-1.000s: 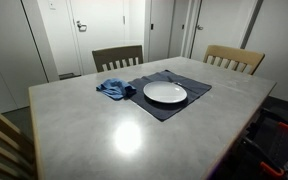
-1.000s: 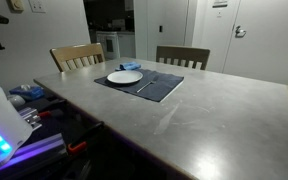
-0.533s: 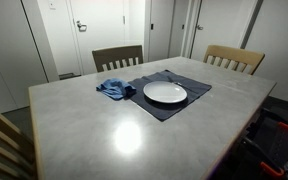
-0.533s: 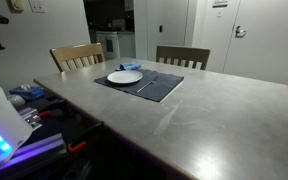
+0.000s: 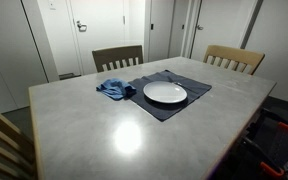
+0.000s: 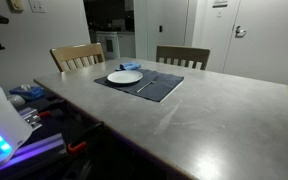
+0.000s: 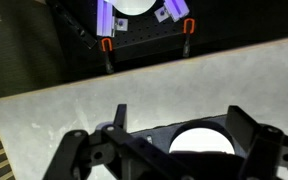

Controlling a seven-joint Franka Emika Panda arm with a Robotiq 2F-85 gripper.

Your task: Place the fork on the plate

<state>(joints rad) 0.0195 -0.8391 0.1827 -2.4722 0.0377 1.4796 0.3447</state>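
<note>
Gripper (image 7: 178, 118) spread in wrist view; fork (image 6: 144, 86) in an exterior view

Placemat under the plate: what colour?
Dark grey-blue placemat, plain, no pattern; clearest in an exterior view.

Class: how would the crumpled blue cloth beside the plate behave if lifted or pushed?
The blue cloth lies in soft folds, so it probably droops limply when lifted. It looks thin, likely light. Pushed, it would probably bunch, not roll.

Grey table (image 5: 114, 125), dark placemat (image 5: 169, 110) lying on it, crumpled blue cloth (image 5: 115, 89) just beside the mat
</note>
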